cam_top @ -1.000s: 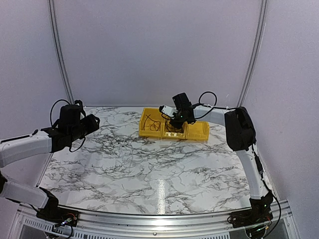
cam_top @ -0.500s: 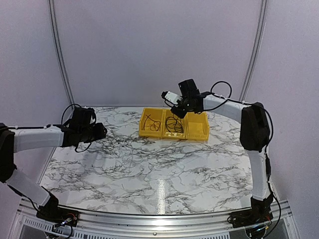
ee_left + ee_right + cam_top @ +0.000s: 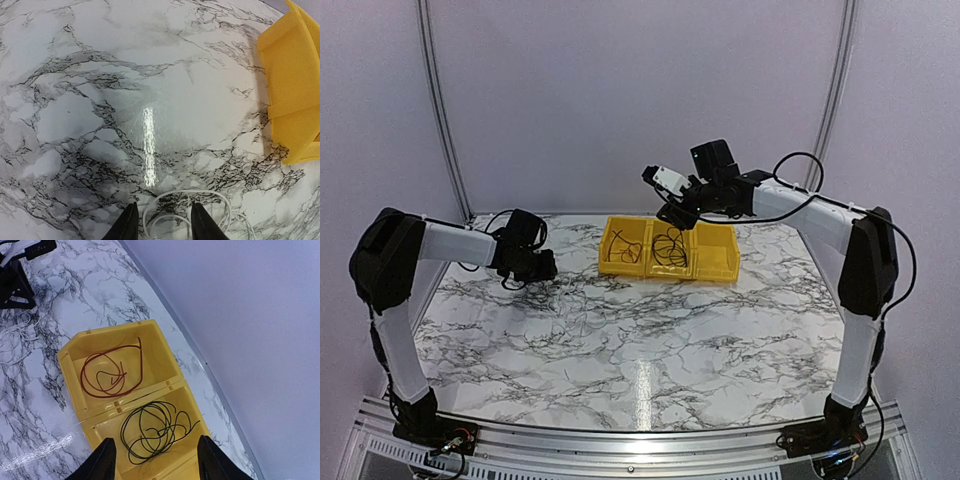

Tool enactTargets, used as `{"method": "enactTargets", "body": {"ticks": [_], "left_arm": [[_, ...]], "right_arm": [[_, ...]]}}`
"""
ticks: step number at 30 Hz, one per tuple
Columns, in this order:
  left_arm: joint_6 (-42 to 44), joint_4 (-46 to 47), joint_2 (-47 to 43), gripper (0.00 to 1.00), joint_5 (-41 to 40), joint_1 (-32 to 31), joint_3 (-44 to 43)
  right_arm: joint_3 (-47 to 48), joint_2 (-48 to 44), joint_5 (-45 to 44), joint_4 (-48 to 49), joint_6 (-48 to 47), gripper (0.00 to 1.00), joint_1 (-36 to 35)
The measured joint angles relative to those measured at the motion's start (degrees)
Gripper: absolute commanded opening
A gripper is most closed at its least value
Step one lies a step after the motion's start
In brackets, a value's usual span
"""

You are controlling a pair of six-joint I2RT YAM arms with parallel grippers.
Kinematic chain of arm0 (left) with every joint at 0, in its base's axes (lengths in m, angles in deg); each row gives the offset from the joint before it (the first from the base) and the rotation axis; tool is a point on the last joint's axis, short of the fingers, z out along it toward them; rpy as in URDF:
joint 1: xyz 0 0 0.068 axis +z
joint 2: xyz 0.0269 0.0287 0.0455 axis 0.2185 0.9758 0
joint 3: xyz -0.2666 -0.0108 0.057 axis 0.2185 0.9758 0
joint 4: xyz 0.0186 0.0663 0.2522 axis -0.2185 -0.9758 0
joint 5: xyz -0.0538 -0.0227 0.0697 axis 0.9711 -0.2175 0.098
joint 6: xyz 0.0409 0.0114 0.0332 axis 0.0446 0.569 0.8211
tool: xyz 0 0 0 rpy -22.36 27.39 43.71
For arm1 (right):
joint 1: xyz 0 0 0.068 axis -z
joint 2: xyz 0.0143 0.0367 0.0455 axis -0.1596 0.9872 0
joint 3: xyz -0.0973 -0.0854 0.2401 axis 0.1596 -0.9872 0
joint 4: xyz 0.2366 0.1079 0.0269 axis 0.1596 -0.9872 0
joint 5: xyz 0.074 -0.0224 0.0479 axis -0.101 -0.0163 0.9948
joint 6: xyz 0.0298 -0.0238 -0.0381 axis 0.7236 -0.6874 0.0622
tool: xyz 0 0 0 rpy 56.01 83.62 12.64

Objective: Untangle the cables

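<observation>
Cables (image 3: 152, 432) are binned far | left fingers (image 3: 130, 224) are parted, empty, over white cable (image 3: 167, 215) | right fingers (image 3: 102, 462) are spread, empty | risk: thin loop could be missed, bench (image 3: 100, 100) scraped.

Built of white tubular links, left arm (image 3: 450, 243) and right arm (image 3: 810, 212) alike, joined by bulky matte black housings at shoulder, elbow and wrist. Strung with thin black cable (image 3: 800, 158), looping free near each wrist. Bolted onto black bases (image 3: 820, 438) with small bits of coloured wiring at the foot. Tipped with a black left hand (image 3: 535, 265) and a black right hand (image 3: 672, 215), the latter beside a small white camera block (image 3: 667, 180). Up close, two smooth, black, tapering fingers (image 3: 102, 460) per hand.
</observation>
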Motion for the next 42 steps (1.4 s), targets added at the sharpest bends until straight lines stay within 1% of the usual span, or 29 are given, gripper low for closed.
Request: {"method": "enactTargets", "body": {"ticks": [4, 8, 13, 15, 18, 22, 25, 27, 29, 32, 35, 39, 42], "left_arm": [[2.8, -2.1, 4.2, 0.38, 0.9, 0.8, -5.0], [4.0, -3.6, 7.3, 0.38, 2.5, 1.3, -7.8], [4.9, -4.9, 8.1, 0.37, 5.1, 1.5, -8.8], [5.7, -5.8, 8.2, 0.37, 5.9, 1.5, -9.6], [6.8, -7.0, 8.2, 0.37, 6.4, 1.6, -10.4], [7.2, -8.6, 7.3, 0.39, 6.2, 1.9, -9.4], [6.3, -9.7, 3.9, 0.42, 5.1, 2.3, -6.0], [4.7, -10.1, 0.2, 0.43, 4.4, 2.4, -2.9], [2.8, -10.3, -4.1, 0.43, 4.0, 2.5, 0.2], [0.5, -10.2, -10.7, 0.43, 3.8, 2.6, 4.3], [-0.6, -10.2, -16.6, 0.43, 3.8, 2.5, 7.5], [-0.7, -10.0, -22.8, 0.43, 4.3, 2.5, 10.6], [0.8, -8.5, -25.2, 0.44, 7.2, 2.3, 12.4]], "right_arm": [[-1.4, -0.7, 2.1, -1.2, 0.1, 0.59, -0.6], [-1.3, -1.0, 7.2, -2.1, 2.0, 0.51, -0.6], [0.6, 0.0, 14.3, -2.9, 6.8, 0.47, -1.8], [2.3, 1.5, 15.9, -2.8, 7.9, 0.45, -3.4], [5.0, 4.7, 17.9, -2.7, 9.0, 0.4, -6.3], [10.3, 11.1, 19.9, -2.5, 11.6, 0.33, -9.2], [14.0, 16.3, 20.2, -1.7, 15.1, 0.3, -11.0], [15.7, 19.3, 19.6, -1.0, 17.8, 0.26, -12.0], [16.9, 21.8, 18.3, -0.6, 19.8, 0.25, -13.1], [18.2, 25.1, 15.8, -0.2, 21.7, 0.32, -15.3], [18.2, 26.6, 13.8, -0.2, 21.3, 0.34, -17.2], [15.4, 25.8, 11.9, -0.1, 18.1, 0.37, -17.9], [12.2, 24.5, 11.8, -0.3, 15.1, 0.41, -16.5]]}}
